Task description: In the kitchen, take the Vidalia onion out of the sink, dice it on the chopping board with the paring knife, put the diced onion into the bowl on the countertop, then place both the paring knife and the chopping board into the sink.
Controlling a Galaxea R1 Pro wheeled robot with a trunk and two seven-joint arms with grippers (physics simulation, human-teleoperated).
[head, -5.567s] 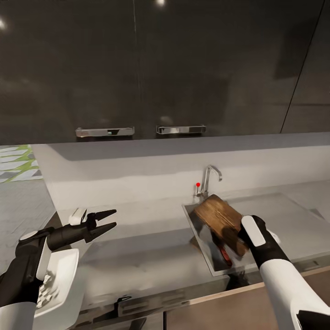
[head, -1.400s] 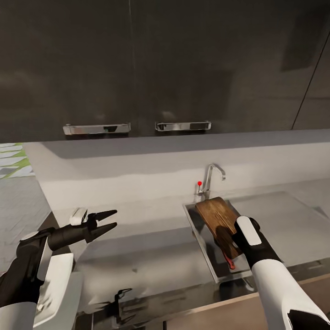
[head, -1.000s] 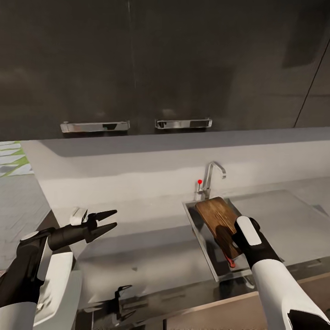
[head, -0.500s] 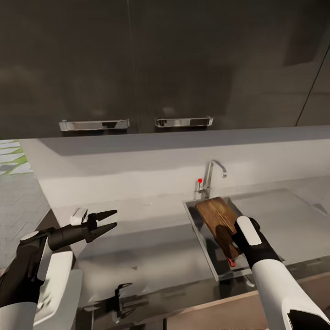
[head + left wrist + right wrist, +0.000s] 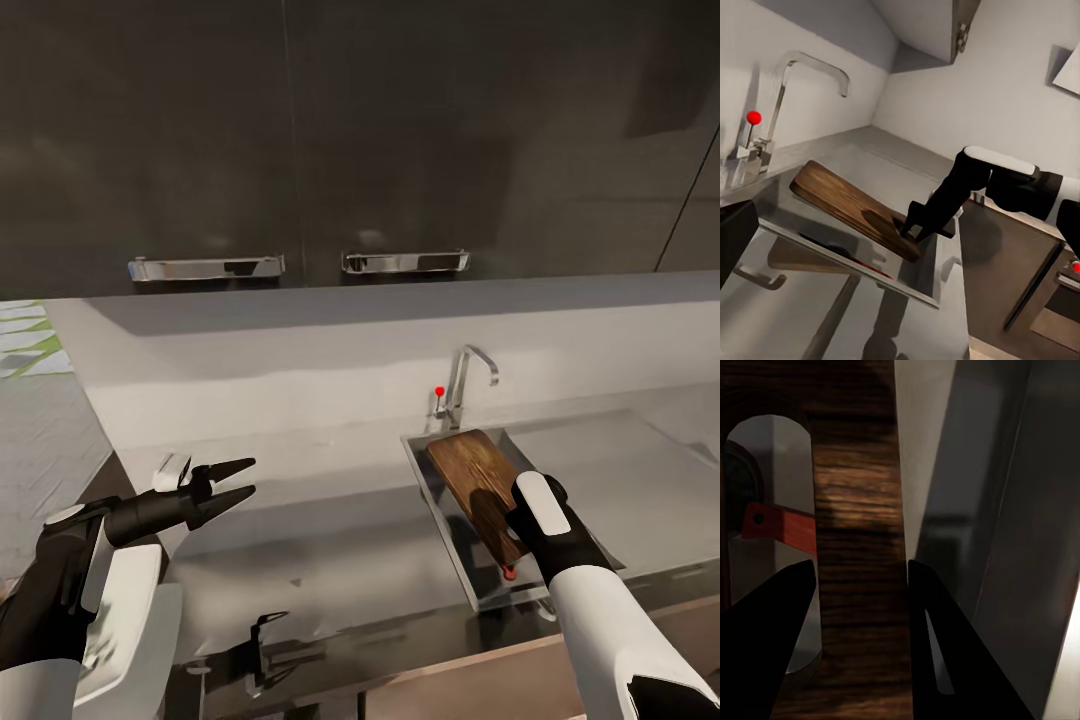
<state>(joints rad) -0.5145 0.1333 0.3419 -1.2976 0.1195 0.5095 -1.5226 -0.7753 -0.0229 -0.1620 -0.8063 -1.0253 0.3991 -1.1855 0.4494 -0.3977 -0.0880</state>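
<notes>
My right gripper (image 5: 492,517) is clamped on the handle end of the chopping board (image 5: 478,481), one finger on each side of the wood beside the slot. In the right wrist view the two dark fingers (image 5: 772,630) bracket the strip of wood grain (image 5: 859,547), and through the slot I can see the red-orange handle of the paring knife (image 5: 784,529) lying underneath. From the head view the board sits tilted in the sink (image 5: 440,500), its far end up near the tap (image 5: 470,375) and its near end lower, with a bit of the knife's red handle (image 5: 509,572) poking out just below my gripper. The left wrist view confirms the slant — the board (image 5: 847,206) leans across the basin with its upper end towards the tap (image 5: 802,75) with its red dot, and the right gripper (image 5: 919,229) pinches the lower end.

My left gripper (image 5: 228,484) hangs over the countertop (image 5: 320,540), well apart from the sink, its two black fingers spread wide with nothing between them. The white bowl (image 5: 130,620) sits low at the left edge of the head view, partly behind my left arm — I cannot tell what is in it. Dark cabinets (image 5: 350,140) with chrome handles run above the pale backsplash.
</notes>
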